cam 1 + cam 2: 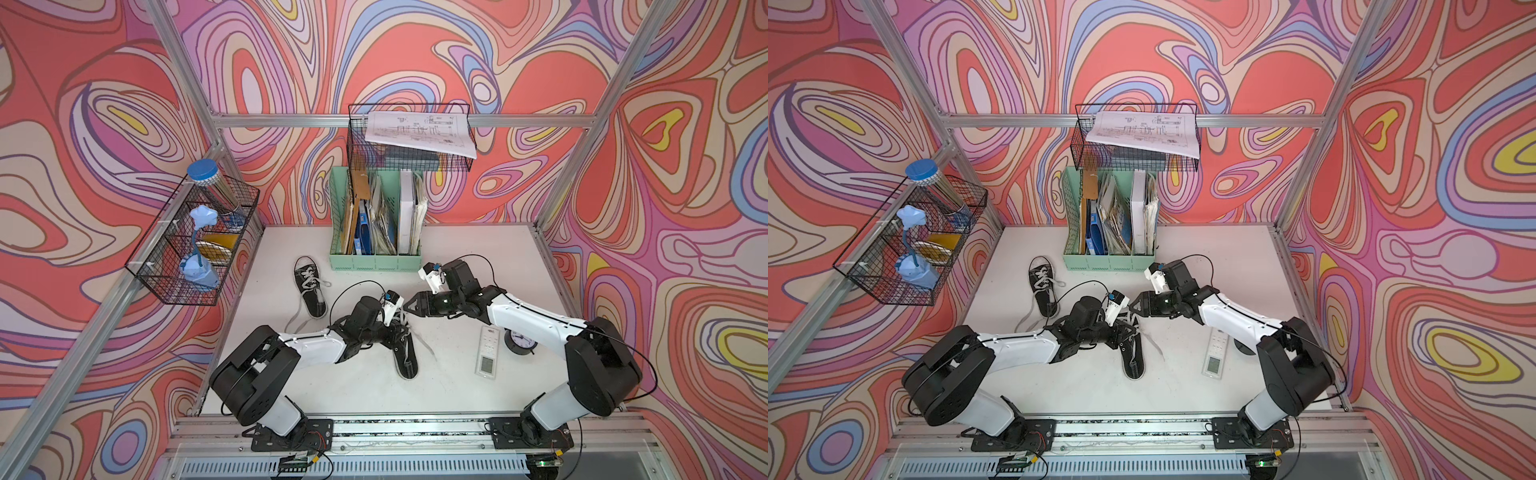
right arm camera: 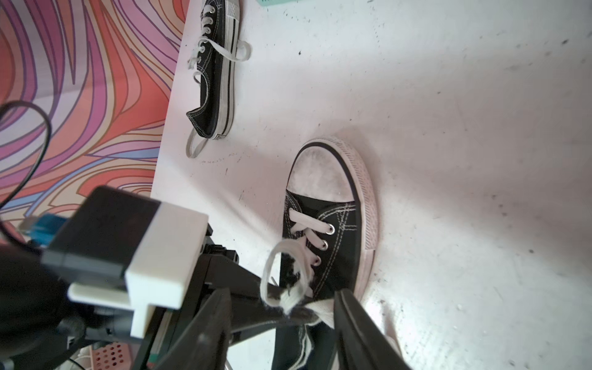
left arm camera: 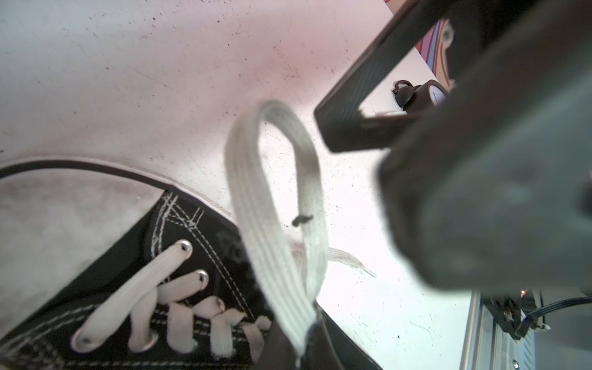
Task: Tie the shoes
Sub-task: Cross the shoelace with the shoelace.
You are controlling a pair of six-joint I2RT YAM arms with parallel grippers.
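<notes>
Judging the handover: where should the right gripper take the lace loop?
Midway up the loop, pinching both strands together, coming from the side away from the left gripper, which holds its base. The loop stands clear of the shoe, top free; the right fingers are open either side.

Black shoes [image 2: 209, 89], white laces [image 3: 253, 208], swirl-patterned red-pink walls [image 1: 83, 124]

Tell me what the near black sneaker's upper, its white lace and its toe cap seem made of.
Black sneaker's upper: matte woven canvas, judging by the white double stitching and metal eyelets. Flat white lace: woven textile, perhaps cotton or polyester; lengthwise ribs show. Rounded pale toe cap: probably rubber, smooth, dull and scuffed grey.
</notes>
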